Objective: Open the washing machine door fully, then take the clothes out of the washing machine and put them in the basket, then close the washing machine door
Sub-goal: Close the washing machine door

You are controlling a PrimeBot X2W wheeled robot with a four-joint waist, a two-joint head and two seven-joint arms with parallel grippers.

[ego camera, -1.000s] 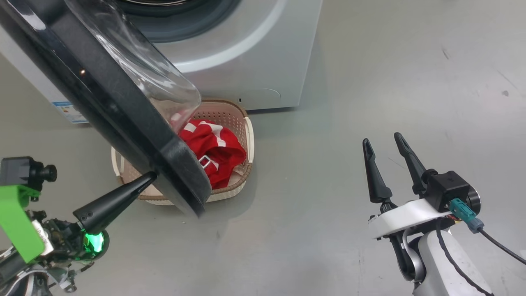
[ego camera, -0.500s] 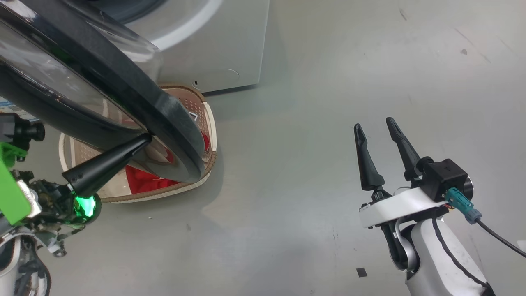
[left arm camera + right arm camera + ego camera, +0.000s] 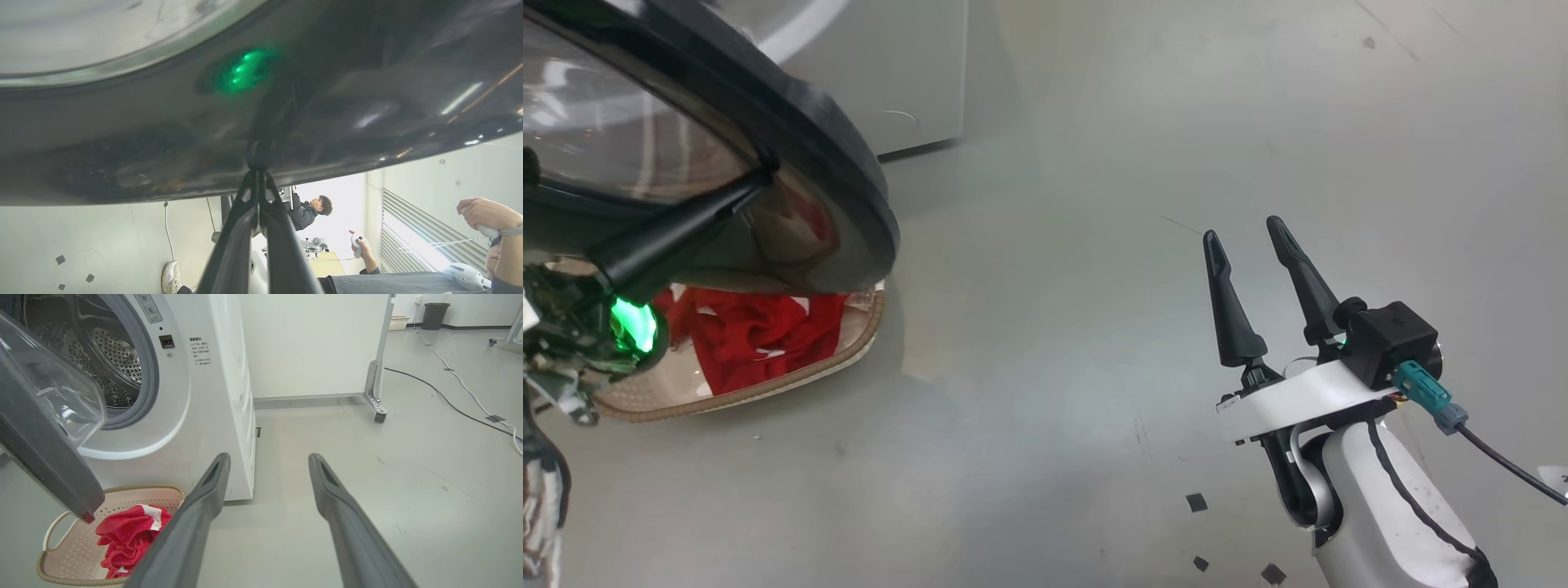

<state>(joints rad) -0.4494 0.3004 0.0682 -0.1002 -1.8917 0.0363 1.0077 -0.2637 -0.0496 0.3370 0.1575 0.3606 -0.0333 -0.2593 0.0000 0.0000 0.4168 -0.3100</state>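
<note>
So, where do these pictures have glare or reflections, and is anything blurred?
Head view: the glossy washing machine door mirrors the red clothes. Left wrist view: a green glow reflects on the door; the room behind is washed out. Right wrist view: even light, sharp, the right gripper slightly soft.

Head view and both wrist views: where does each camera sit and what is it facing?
Head view: on the head, looking down at the washing machine door, basket and clothes; left end effector shut at the door, right end effector open.
Left wrist view: on the left wrist, facing the door's glossy face close up; its shut end effector touches it.
Right wrist view: on the right wrist, low, facing the washing machine; its open end effector.
Shared: head and right wrist both show door, basket, clothes.
</note>
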